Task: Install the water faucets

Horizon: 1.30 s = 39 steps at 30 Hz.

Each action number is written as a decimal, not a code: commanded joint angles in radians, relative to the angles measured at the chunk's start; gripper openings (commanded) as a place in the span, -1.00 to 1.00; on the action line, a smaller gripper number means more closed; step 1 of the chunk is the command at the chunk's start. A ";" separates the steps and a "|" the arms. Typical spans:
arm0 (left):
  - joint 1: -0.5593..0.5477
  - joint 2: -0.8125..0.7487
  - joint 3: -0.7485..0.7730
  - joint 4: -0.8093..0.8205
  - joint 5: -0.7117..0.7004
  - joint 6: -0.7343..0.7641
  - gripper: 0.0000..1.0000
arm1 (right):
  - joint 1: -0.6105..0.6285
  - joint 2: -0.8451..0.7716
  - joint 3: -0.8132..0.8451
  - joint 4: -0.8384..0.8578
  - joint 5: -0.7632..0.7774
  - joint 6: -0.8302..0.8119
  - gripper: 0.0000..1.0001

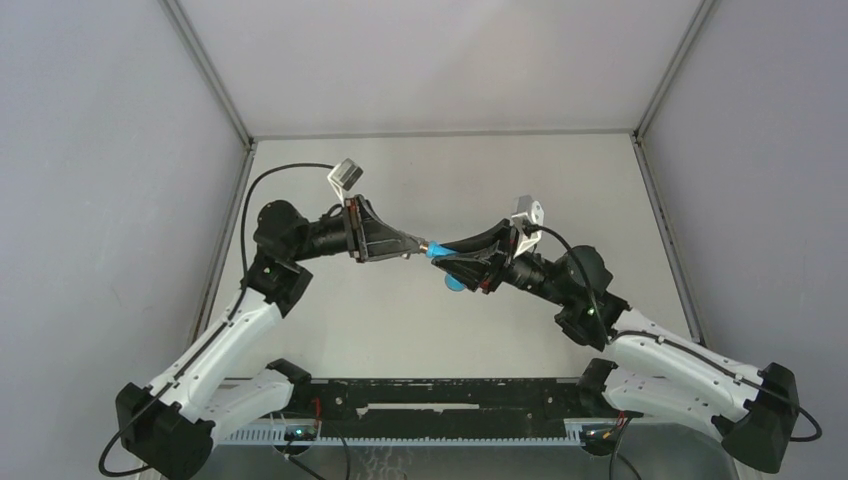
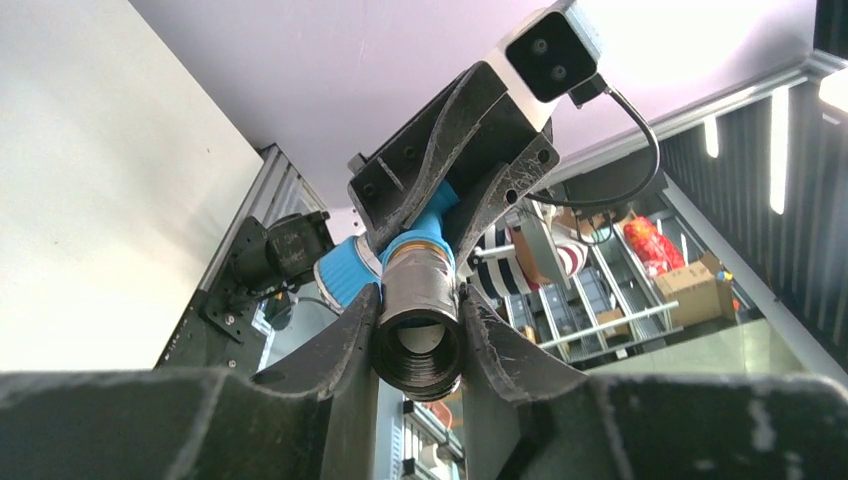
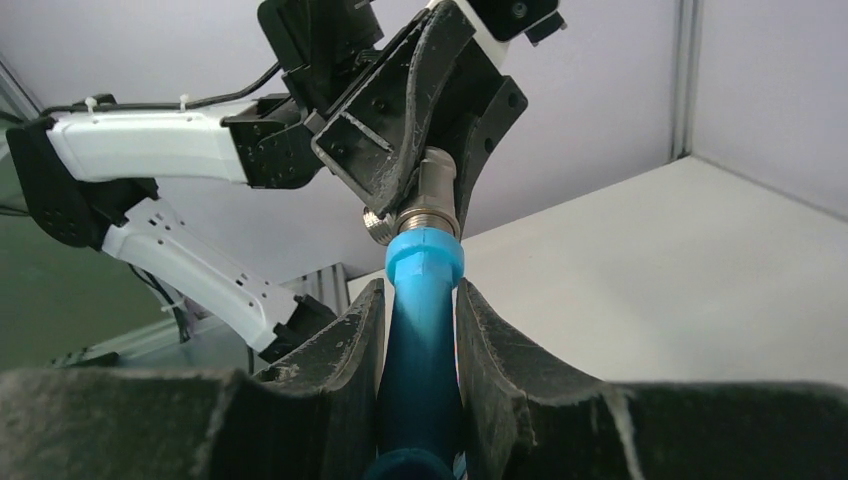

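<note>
You've got left hand [image 1: 418,247] pinching metal fitting [image 2: 418,310], 9 o'clock of joint; right hand [image 1: 447,258] pinching blue tap [image 3: 422,300], 3 o'clock. Fitting butts tap collar, mid-air over table [image 1: 400,335] centre.

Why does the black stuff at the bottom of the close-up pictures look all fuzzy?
Left wrist view: the left pincer is too near the lens, so its base blurs; the metal fitting looks sharp. Right wrist view: same blur below the right pincer; the blue tap looks sharp.
</note>
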 commanded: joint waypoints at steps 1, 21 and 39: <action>-0.056 -0.024 -0.023 0.073 -0.037 0.067 -1.00 | -0.006 0.064 0.035 -0.039 -0.041 0.200 -1.00; -0.125 -0.242 -0.189 0.209 -0.332 0.394 -1.00 | -0.201 0.296 0.141 0.128 -0.536 0.790 -1.00; -0.183 -0.207 -0.182 -0.008 -0.305 0.975 -1.00 | -0.286 0.366 0.245 -0.066 -0.779 1.053 -1.00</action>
